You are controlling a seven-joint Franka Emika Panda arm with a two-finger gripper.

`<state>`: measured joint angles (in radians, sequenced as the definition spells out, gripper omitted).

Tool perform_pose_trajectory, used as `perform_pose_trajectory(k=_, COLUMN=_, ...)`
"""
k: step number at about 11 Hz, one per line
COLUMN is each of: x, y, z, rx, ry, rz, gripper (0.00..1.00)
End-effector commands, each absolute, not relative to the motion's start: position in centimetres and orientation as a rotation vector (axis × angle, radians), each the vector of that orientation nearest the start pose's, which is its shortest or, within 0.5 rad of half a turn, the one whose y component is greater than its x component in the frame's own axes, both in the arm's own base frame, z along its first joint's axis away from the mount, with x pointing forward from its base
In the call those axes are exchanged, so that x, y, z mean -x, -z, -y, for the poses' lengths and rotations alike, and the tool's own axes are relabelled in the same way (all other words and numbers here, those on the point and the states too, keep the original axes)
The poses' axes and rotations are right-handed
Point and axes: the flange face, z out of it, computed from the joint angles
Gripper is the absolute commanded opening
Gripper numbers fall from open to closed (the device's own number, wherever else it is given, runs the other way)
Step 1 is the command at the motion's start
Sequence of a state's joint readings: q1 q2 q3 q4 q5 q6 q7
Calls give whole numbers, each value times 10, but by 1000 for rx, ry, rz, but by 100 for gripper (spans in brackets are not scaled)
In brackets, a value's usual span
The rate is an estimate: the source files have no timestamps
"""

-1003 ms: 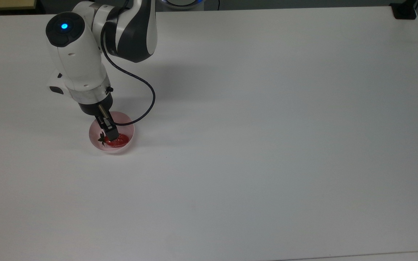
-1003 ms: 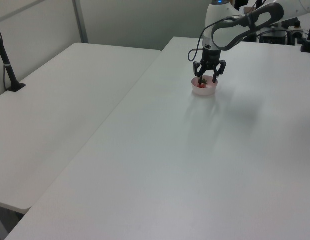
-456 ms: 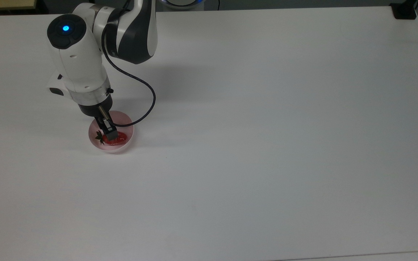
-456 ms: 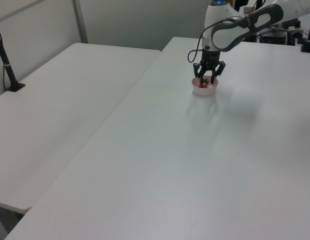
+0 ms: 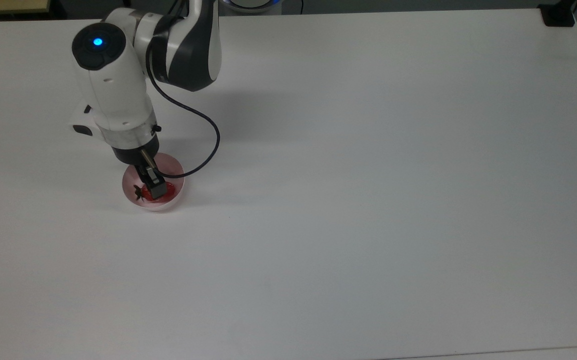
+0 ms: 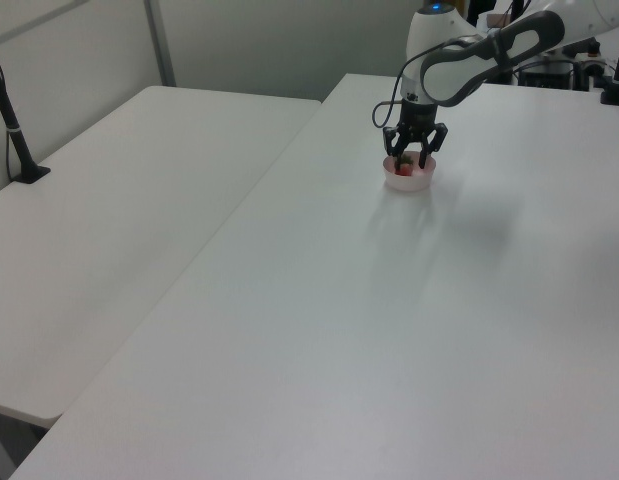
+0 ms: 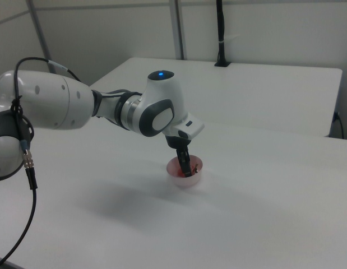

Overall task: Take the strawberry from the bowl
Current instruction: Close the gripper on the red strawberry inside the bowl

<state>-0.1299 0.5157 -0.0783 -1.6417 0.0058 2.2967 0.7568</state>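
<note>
Between the jaws of the black two-finger gripper (image 6: 413, 159) lies one small glossy red strawberry (image 5: 167, 188), inside one round pale pink plastic bowl (image 5: 174, 198). The jaws stand partly apart on both sides of the fruit; contact cannot be judged.

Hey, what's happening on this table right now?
A single robot arm is reaching down into a small pink bowl on a white table. Its tool is lowered inside the bowl, with its fingers set on either side of a red strawberry whose green cap points toward the top view's left. The strawberry sits in the bowl, not lifted yet. In the left view the fingers are spread apart around it.
</note>
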Motion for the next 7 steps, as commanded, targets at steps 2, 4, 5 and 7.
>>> perform_pose_trajectory(k=2, x=-683, y=-313, z=129, rx=2810, ry=243, rz=-1426, gripper=67)
perform_pose_trajectory(k=4, x=-683, y=-314, z=131, rx=2811, ry=247, rz=-1428, gripper=46)
perform_pose_trajectory(k=5, x=-683, y=-315, z=133, rx=2806, ry=248, rz=-1432, gripper=42)
perform_pose_trajectory(k=7, x=-683, y=-328, z=136, rx=2795, ry=271, rz=-1434, gripper=42)
